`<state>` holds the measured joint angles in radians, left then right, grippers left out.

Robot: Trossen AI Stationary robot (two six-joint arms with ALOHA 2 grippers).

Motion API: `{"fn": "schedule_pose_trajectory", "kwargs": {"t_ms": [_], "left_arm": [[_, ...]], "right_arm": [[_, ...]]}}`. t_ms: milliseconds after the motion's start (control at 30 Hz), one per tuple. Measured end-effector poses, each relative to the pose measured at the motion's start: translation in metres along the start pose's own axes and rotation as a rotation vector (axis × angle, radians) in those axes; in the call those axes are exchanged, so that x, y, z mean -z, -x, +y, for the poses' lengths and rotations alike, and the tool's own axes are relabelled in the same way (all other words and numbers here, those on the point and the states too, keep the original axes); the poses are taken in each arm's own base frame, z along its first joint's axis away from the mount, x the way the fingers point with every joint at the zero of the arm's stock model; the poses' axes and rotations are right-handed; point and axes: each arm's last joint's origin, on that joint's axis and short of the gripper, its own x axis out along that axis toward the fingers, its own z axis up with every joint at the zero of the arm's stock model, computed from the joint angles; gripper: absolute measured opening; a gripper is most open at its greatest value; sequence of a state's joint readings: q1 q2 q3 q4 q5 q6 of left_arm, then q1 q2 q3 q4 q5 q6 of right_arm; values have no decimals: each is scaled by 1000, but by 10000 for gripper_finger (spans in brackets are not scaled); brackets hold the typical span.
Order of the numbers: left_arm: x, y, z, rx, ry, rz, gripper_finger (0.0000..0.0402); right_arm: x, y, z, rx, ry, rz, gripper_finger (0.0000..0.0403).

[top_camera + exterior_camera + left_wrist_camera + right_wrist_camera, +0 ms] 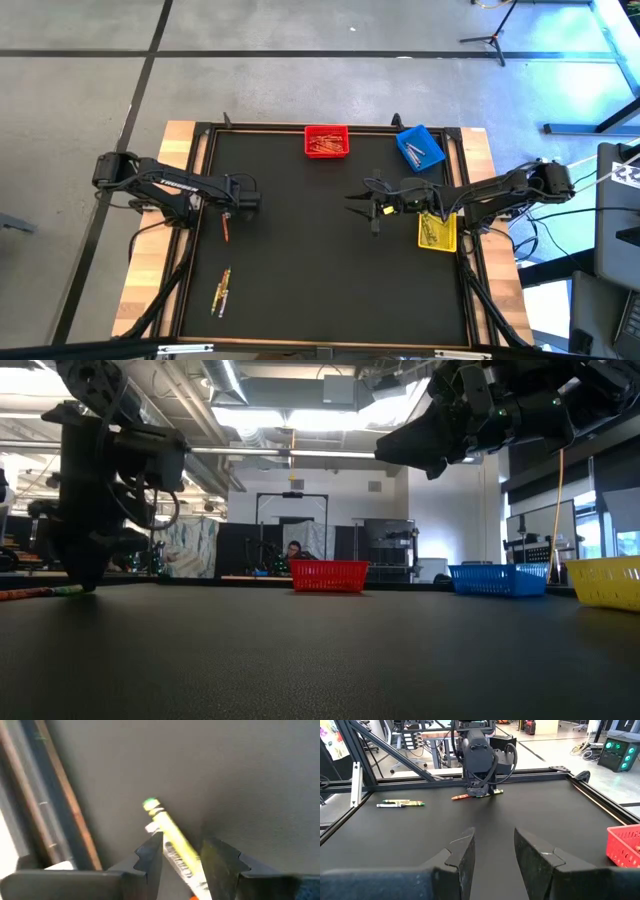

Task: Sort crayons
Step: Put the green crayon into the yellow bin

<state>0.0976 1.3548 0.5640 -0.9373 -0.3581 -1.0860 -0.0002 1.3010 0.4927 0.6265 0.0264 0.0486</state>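
Left gripper (pixel 182 857) hanging low over black table (pixel 300 250) near its left edge, fingers (pixel 150 852) spread, straddling yellow-green crayon (pixel 167 837) lying on mat between them, not pinching it. Orange crayon (pixel 460 797) lying just beside, touching or nearly so. Three more crayons (pixel 221 291) lying nearer front-left corner, apart from gripper. Right gripper (pixel 492 852) hovering raised over table's right-centre, fingers spread, holding nothing. Red bin (pixel 326 141), blue bin (pixel 420 147) sitting at back edge; yellow bin (pixel 437 232) at right edge.

Overhead, table-level and two wrist cameras share the table (pixel 330 250).
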Motion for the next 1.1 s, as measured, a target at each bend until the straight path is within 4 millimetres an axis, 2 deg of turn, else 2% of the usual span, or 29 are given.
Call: {"fn": "schedule_pose_trajectory", "kwargs": {"t_ms": [200,867,1100], "left_arm": [[-2,-3,-4,60,-45,-11,119],[0,-4,-3,63,-36,24,119],[-4,5,-13,156,-94,18,119]], "right_arm": [[0,0,-1,26,0,-1,134],[0,0,-1,26,0,-1,134],[0,0,-1,26,1,-1,134]]}}
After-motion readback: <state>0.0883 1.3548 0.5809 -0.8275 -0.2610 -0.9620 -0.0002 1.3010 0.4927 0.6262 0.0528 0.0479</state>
